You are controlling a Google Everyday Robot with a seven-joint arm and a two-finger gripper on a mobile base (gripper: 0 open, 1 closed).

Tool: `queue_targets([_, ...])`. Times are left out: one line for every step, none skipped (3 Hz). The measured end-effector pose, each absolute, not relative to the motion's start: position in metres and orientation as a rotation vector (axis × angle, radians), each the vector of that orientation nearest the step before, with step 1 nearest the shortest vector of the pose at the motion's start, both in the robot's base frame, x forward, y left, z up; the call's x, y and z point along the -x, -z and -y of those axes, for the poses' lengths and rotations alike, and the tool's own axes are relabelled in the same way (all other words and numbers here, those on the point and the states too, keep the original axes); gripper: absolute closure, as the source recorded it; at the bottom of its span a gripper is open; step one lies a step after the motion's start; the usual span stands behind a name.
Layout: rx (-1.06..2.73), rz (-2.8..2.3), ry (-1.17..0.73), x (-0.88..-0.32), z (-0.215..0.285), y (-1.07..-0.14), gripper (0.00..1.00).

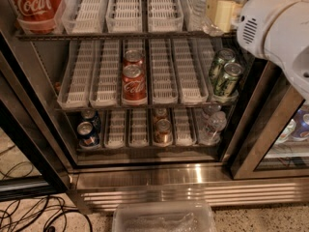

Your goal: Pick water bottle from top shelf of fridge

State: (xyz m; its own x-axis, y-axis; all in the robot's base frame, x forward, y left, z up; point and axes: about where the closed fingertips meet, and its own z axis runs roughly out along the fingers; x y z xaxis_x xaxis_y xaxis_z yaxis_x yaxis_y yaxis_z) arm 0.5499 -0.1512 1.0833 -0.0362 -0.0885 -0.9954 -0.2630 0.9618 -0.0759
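The fridge stands open in front of me, with wire racks and a shiny steel base. The top shelf runs along the upper edge with white slotted lane trays. The water bottle stands at the right end of that shelf. Only its clear ribbed lower body shows, and its cap is out of view. My gripper shows as a yellowish part at the end of the white arm. It is right beside the bottle, on its right side.
Red Coca-Cola cans stand at the top shelf's left end. The middle rack holds red cans and green cans. The bottom rack holds more cans and small clear bottles. A plastic bin and cables lie on the floor.
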Motion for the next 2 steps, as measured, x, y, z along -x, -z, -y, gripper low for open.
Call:
queue_targets([0.274, -1.612, -0.137, -0.547, 0.156, -1.083, 1.00])
queue_targets([0.325, -1.633, -0.145, -0.537, 0.176, -1.087, 1.00])
